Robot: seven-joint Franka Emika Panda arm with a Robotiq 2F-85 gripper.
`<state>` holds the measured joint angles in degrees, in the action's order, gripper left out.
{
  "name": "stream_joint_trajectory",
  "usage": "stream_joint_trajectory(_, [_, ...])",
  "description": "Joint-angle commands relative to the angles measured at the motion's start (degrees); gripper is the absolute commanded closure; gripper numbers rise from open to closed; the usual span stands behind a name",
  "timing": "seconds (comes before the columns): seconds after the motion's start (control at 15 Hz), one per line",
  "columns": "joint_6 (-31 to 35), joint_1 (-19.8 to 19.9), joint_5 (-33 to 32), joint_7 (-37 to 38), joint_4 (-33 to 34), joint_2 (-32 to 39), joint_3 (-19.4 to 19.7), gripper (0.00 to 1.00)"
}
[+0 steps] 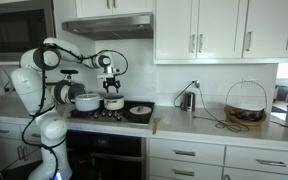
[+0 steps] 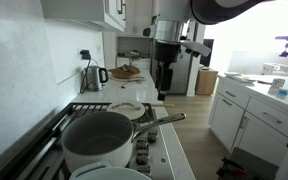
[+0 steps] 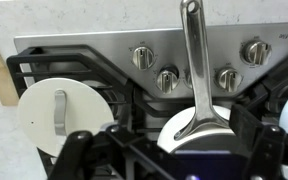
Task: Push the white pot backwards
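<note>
I hover the gripper (image 1: 110,90), open and empty, over the small pot (image 3: 189,130), handle (image 3: 191,60) at 12 o'clock in the wrist view, to line up the push.

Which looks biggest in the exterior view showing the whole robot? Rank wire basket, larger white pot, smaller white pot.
Largest to smallest: wire basket; larger white pot; smaller white pot.

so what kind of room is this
Most likely a home kitchen: white panelled wall cabinets, a stainless steel hob with black grates and round knobs, and a shiny metal kettle by the wall.
</note>
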<state>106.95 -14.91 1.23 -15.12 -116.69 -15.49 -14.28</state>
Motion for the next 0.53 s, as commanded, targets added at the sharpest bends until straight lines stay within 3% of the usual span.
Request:
stream_joint_trajectory(0.0, [-1.8, -1.0, 0.1, -4.9, 1.7, 2.8, 0.6, 0.00])
stream_joint_trajectory(0.47, [-1.9, -0.5, -2.3, -6.6, 5.1, 10.7, 0.0, 0.00])
